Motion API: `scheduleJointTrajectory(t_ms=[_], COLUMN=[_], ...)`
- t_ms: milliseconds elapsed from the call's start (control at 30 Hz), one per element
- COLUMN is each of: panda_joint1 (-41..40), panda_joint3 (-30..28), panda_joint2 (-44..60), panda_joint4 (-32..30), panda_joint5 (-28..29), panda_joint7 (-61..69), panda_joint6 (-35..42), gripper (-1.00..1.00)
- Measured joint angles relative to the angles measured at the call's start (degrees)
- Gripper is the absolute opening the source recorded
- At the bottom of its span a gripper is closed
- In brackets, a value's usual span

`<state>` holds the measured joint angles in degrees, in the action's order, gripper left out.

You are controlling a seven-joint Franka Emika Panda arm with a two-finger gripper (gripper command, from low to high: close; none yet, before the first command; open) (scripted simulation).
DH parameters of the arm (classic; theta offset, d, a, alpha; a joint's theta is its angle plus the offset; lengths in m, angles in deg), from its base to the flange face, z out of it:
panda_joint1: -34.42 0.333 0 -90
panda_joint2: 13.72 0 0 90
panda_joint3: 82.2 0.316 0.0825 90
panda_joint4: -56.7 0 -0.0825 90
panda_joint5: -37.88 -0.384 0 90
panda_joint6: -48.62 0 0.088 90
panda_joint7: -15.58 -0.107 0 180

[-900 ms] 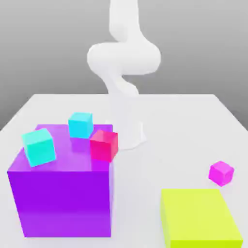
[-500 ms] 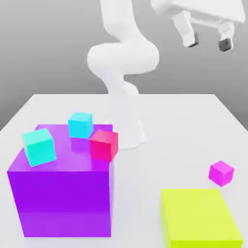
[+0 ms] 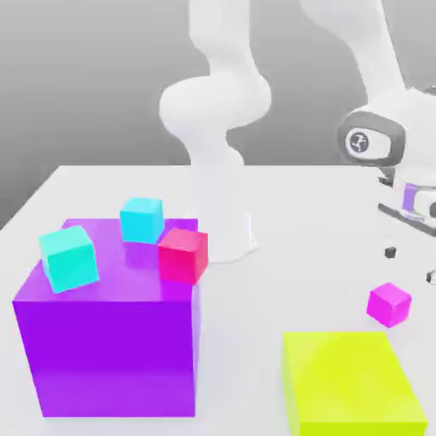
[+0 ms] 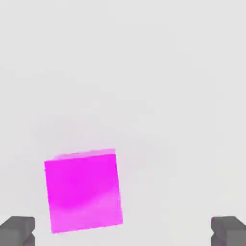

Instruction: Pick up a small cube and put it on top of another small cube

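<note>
I have the white tabletop (image 3: 281,196) under everything, and the arm (image 3: 217,111) reaching over it toward the exterior view's right. The purple block (image 3: 111,358) is the bulkiest load on it, with three small cubes on top. The lower yellow-green block (image 3: 349,375) sits near the magenta cube, on the side toward the camera. My pincer (image 4: 123,233) is spread wide with nothing in it, above the magenta cube (image 3: 389,305), which lies on the tabletop just beyond the yellow-green block.

In the hand view that cube is off-centre, nearer one finger and slightly turned. If I drop straight down from here, I judge one finger could land on it or shove it aside; closing on it askew could twist it. Swinging low toward the camera could clip the yellow-green block.

Later, placing worries me more. The red cube (image 3: 183,255) sits at the purple block's edge, so a nudge could tip it off. The turquoise cube (image 3: 70,259) and the cyan cube (image 3: 142,220) leave modest room for my fingers, and an off-centre release could topple the stack.
</note>
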<state>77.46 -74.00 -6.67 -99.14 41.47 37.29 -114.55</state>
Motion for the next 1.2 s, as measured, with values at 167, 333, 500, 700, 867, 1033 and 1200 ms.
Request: scheduleJointTrajectory(t_ms=[167, 333, 500, 700, 867, 1033, 1200], panda_joint1=[3.3, 3.2, 2.1, -3.2, -11.1, -19.7, -29.7], panda_joint3=[-4.2, -4.1, -2.5, -3.6, -8.4, -14.1, -19.6], panda_joint2=[10.1, 10.1, 5.5, -6.2, -15.0, -23.3, -30.8], panda_joint4=[1.6, 1.6, 0.7, 1.2, 5.1, 9.1, 13.1], panda_joint5=[4.3, 4.3, 2.4, -2.0, -1.5, 0.2, 2.1], panda_joint7=[-2.6, -2.7, -1.1, -0.9, -7.7, -15.4, -22.8], panda_joint6=[-8.1, -7.9, -4.3, 7.5, 19.7, 31.8, 43.5], gripper=[-1.0, -1.0, -1.0, -1.0, -1.0, -1.0, -1.0])
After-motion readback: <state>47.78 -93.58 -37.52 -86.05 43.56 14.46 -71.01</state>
